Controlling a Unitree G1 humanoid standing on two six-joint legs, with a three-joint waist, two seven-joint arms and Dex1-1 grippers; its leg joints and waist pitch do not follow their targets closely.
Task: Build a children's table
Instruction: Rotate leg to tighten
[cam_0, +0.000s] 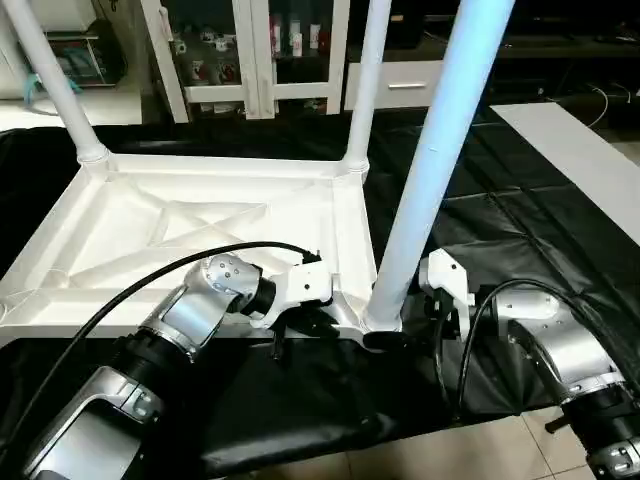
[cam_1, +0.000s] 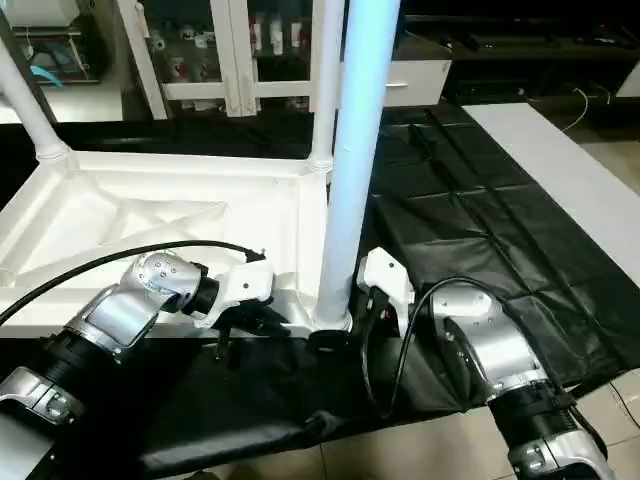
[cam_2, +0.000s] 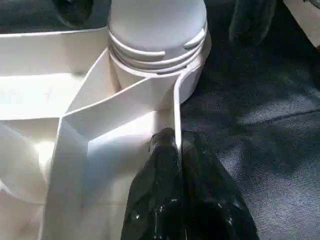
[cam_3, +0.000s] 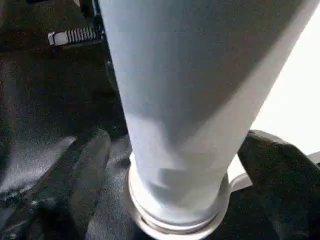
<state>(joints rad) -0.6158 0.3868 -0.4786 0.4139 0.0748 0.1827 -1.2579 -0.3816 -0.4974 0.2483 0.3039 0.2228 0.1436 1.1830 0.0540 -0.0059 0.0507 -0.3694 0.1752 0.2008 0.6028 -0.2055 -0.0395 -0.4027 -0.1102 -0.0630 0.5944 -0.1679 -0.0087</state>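
Head cam: tabletop (cam_0: 190, 235) lies underside-up on black sheet (cam_0: 520, 210), w/ three legs upright in sockets; nearest leg (cam_0: 440, 150) stands at near right corner. L wrist cam: left gripper (cam_2: 180, 155) pinches tabletop's rim beside that leg's threaded base. R wrist cam: right gripper (cam_3: 172, 165) fingers spread either side of leg base, not touching it.

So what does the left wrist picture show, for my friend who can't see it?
The left gripper's black fingers pinch the white tabletop's thin rim. Just beyond, a white leg sits in the round corner socket, its threads still showing, over black cloth.
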